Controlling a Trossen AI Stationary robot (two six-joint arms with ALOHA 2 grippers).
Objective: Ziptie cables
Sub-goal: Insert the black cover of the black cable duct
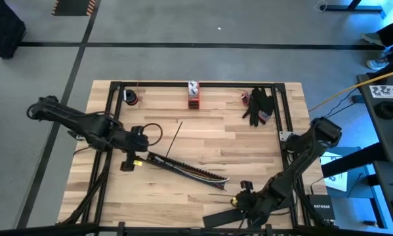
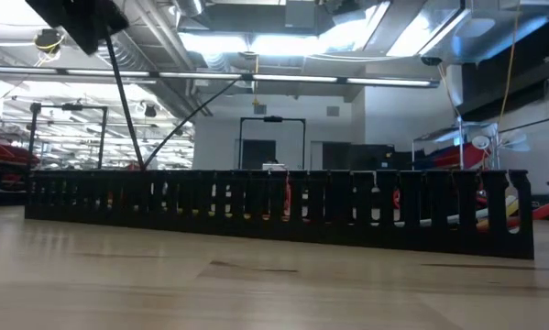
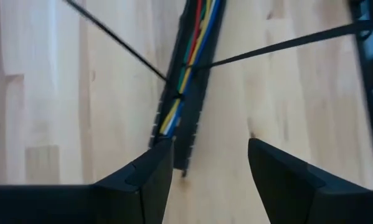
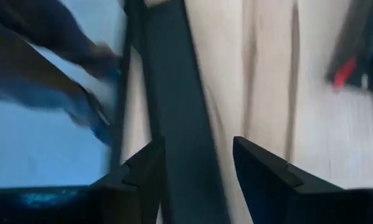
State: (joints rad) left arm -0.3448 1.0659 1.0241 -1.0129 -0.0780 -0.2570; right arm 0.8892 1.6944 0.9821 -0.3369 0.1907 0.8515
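I see one slotted bar (image 1: 186,169) mid-table holding the cables (image 3: 185,73), two zip ties (image 3: 114,42) looped round them, left gripper (image 3: 208,165) released beside the bar's left end, right gripper (image 4: 195,165) released, empty, at the near right edge.

A light wooden bench (image 1: 203,124) is bordered by a black frame (image 1: 111,118) along its back and sides. A long black slotted bar (image 1: 186,169) is laid slantwise across the front half of the bench. A thin straight black strip (image 1: 172,139) is seen running from the bar toward the back. At the back edge, a red and white object (image 1: 193,94) is set in the middle, a small dark round item (image 1: 130,98) to one side, and a pair of black gloves (image 1: 258,105) to the other. Grey floor (image 1: 183,26) is seen beyond, crossed by a dark line.
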